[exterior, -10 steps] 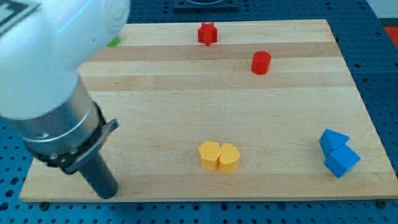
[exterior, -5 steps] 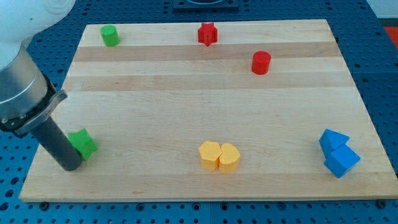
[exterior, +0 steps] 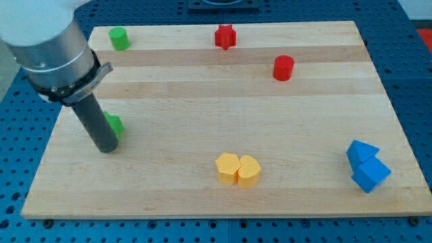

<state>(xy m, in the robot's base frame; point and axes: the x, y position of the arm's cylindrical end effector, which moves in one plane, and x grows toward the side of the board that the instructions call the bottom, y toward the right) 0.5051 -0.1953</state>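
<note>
- A pale wooden tabletop (exterior: 202,101) fills the scene, resting on a blue perforated base (exterior: 412,81) that shows around its edges.
- The arm comes in from the view's top left, and its dark rod stands down onto the board on the left side.
- My tip (exterior: 108,148) sits right against a green block (exterior: 113,125); that block is half hidden behind the rod, so its shape can't be made out, and it peeks out on the rod's right side.
- No end effector here to open or clench, just the bare rod, holding nothing.
- Up in the top left corner, well apart from the tip, sits a green cylinder (exterior: 119,38).
- Along the top edge near the middle, a red star (exterior: 225,36).
- Below and right of it, a red cylinder (exterior: 283,67) stands alone.
- Bottom centre: two yellow blocks (exterior: 237,169) pressed side by side, touching.
- Far bottom right: a blue triangle (exterior: 361,151) touching a blue cube (exterior: 371,174) just below it.
</note>
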